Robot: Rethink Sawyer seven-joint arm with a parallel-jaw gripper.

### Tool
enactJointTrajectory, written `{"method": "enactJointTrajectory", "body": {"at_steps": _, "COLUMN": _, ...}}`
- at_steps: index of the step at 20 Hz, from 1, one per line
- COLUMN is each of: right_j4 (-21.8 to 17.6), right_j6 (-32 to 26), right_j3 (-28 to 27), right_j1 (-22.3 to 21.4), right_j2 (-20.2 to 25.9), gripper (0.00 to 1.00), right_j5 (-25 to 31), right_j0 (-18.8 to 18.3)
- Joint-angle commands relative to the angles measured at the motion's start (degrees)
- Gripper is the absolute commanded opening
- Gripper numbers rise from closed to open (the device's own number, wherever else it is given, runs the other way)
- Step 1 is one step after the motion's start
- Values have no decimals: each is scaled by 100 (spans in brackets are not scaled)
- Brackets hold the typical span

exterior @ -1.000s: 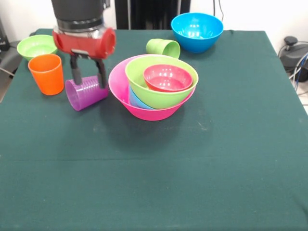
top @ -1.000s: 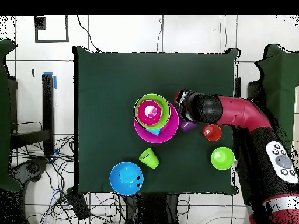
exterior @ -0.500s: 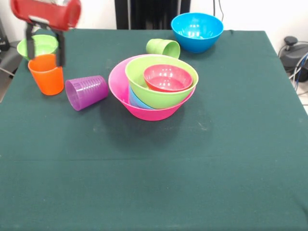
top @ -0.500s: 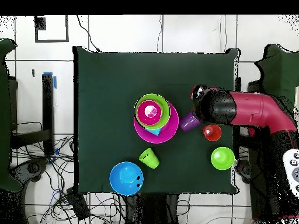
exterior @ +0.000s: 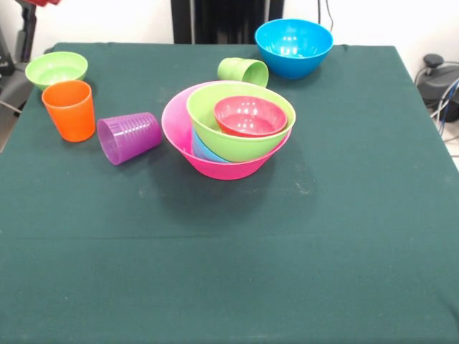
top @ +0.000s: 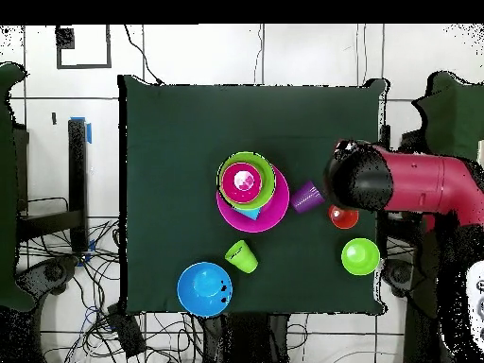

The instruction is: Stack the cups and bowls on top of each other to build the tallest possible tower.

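The tower stands mid-table: a large pink bowl (exterior: 179,129) (top: 269,210) holds a green bowl (exterior: 240,140) with a red bowl (exterior: 249,116) inside, and a light blue piece (exterior: 204,150) is wedged beneath. A purple cup (exterior: 129,136) (top: 306,198) lies on its side to the left of it. An orange cup (exterior: 69,109) (top: 342,217) stands upright beside a small green bowl (exterior: 56,69) (top: 360,256). A light green cup (exterior: 244,72) (top: 241,256) lies tipped near a blue bowl (exterior: 293,46) (top: 204,288). My gripper (exterior: 27,39) shows only at the top left corner, raised, holding nothing visible.
In the overhead view the red arm (top: 397,184) hangs over the table's right edge, partly above the orange cup. Cables (exterior: 437,79) and equipment lie off the table's right side in the front view.
The gripper left the purple cup, rose and swung past the orange cup to the table's edge. The purple cup stays lying on the cloth.
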Motion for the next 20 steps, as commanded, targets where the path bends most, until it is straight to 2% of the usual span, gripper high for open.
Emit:
{"method": "enactJointTrajectory", "body": {"at_steps": 1, "right_j4": 225, "right_j6": 1104, "right_j3": 519, "right_j1": 250, "right_j2": -597, "gripper": 100, "right_j5": 510, "right_j0": 210}}
{"method": "enactJointTrajectory", "body": {"at_steps": 9, "right_j4": 1084, "right_j6": 943, "right_j3": 1215, "right_j1": 199, "right_j2": -684, "gripper": 100, "right_j5": 215, "right_j0": 106}}
{"method": "enactJointTrajectory", "body": {"at_steps": 13, "right_j4": 1219, "right_j6": 944, "right_j3": 1696, "right_j1": -2, "right_j2": -893, "gripper": 100, "right_j5": -185, "right_j0": 153}}
{"method": "enactJointTrajectory", "body": {"at_steps": 16, "right_j4": 1251, "right_j6": 1150, "right_j3": 2102, "right_j1": -117, "right_j2": -1114, "gripper": 100, "right_j5": -601, "right_j0": 230}}
{"method": "enactJointTrajectory", "body": {"at_steps": 20, "right_j4": 1109, "right_j6": 1640, "right_j3": 2315, "right_j1": -67, "right_j2": -1647, "gripper": 100, "right_j5": -1190, "right_j0": 596}}
